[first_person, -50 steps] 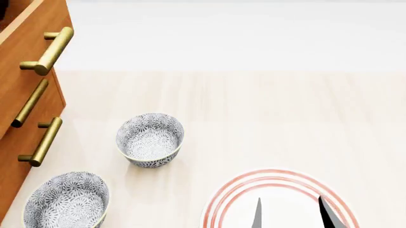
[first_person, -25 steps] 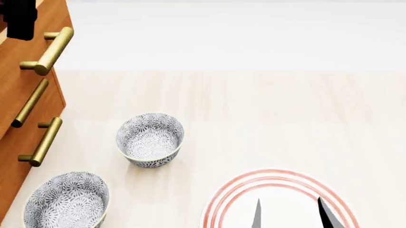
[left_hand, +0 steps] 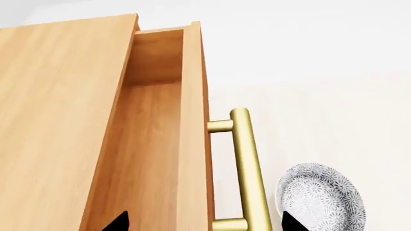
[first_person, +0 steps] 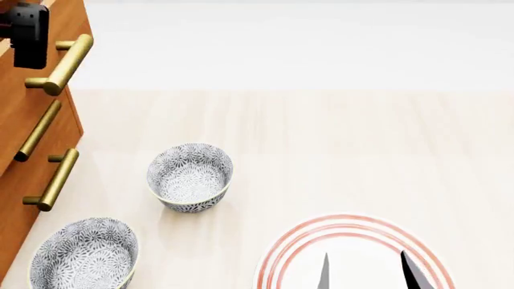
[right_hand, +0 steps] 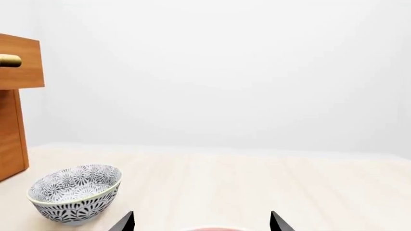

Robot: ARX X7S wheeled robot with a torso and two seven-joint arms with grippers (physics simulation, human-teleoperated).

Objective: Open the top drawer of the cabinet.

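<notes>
The cabinet stands at the left edge of the head view, with three brass handles. Its top drawer stands partly pulled out, and the paler inside shows in the left wrist view. My left gripper is open, one fingertip over the drawer's inside and the other beyond the brass handle, touching nothing. In the head view it is a black block beside the top handle. My right gripper is open and empty, low over a plate.
Two patterned bowls sit on the pale table in front of the cabinet. A white plate with red rings lies under my right gripper. The right wrist view shows one bowl and the cabinet's corner.
My left gripper has come into the head view at the top left and moved down beside the top handle. The right gripper and the drawer have hardly moved.
</notes>
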